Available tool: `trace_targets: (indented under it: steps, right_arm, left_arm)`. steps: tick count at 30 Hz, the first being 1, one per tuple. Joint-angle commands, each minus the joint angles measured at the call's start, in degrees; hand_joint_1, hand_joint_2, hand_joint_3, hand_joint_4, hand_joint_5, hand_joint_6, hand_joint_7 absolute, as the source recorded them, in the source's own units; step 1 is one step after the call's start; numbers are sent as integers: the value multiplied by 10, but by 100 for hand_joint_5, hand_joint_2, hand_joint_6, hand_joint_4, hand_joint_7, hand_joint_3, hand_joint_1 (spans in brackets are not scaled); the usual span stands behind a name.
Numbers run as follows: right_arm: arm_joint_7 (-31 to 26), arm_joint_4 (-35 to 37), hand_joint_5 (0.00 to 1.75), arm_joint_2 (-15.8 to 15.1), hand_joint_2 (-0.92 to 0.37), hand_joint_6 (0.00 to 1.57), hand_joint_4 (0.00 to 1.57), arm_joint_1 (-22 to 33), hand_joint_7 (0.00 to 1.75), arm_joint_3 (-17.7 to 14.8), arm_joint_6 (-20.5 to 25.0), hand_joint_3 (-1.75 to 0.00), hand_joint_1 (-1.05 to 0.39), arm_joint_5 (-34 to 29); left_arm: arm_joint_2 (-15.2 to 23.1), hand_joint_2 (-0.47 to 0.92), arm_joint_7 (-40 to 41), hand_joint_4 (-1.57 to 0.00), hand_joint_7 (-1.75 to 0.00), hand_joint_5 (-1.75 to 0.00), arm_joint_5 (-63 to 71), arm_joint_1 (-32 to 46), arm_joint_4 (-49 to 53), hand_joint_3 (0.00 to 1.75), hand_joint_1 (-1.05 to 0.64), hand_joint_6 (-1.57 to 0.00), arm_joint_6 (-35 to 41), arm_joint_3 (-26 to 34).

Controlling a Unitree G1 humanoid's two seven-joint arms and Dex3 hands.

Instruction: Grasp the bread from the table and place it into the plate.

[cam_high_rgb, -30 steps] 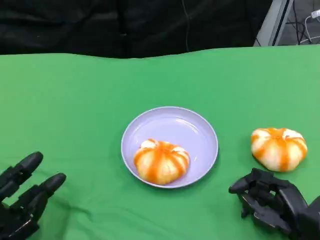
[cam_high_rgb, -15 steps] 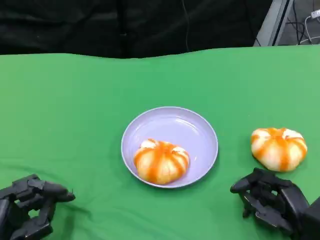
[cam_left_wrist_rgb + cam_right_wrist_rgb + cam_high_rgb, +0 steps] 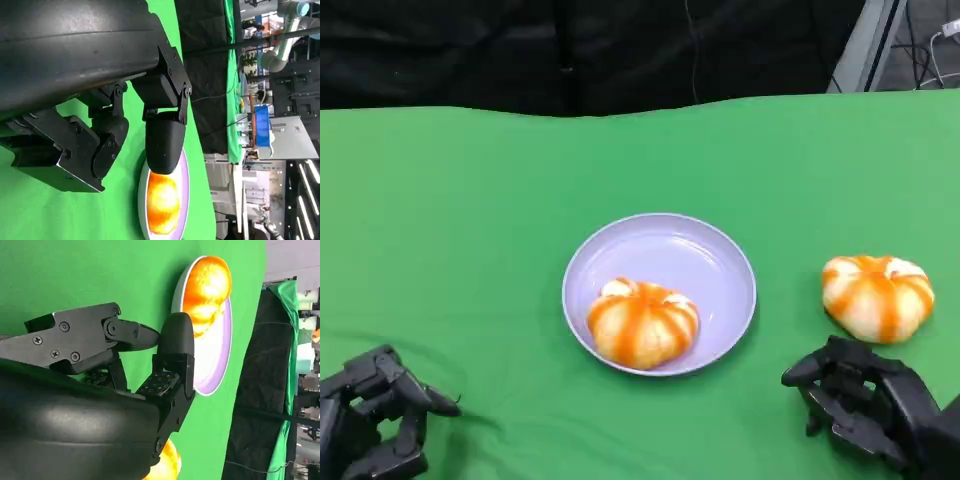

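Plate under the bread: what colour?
Pale lavender plate, plain, clearest in the head view.

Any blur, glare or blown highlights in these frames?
Head view: even light, sharp, soft shadow under the bread on the table. Left wrist view: bread in the plate glows overexposed. Right wrist view: left hand absent; right hand near-field, slightly soft.

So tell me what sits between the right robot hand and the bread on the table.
Nothing visible: only bare green cloth separates the right robot hand from the bread on the table. The plate already holds another bread.
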Motion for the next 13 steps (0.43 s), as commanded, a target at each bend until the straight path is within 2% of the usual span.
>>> trace_targets:
  steps: [1, 13]
  right_arm:
    - [2, 5, 175, -11, -92, 76, 66, 6, 105, -5, 9, -45, -27, 6]
    - [26, 7, 175, -19, -92, 75, 66, 6, 107, -15, 14, -44, -28, 21]
  left_arm:
    - [16, 56, 14, -93, -149, -170, 5, -4, 7, 125, 7, -87, -12, -3]
    - [5, 58, 19, -93, -147, -168, -5, 1, -1, 122, 6, -88, -5, -13]
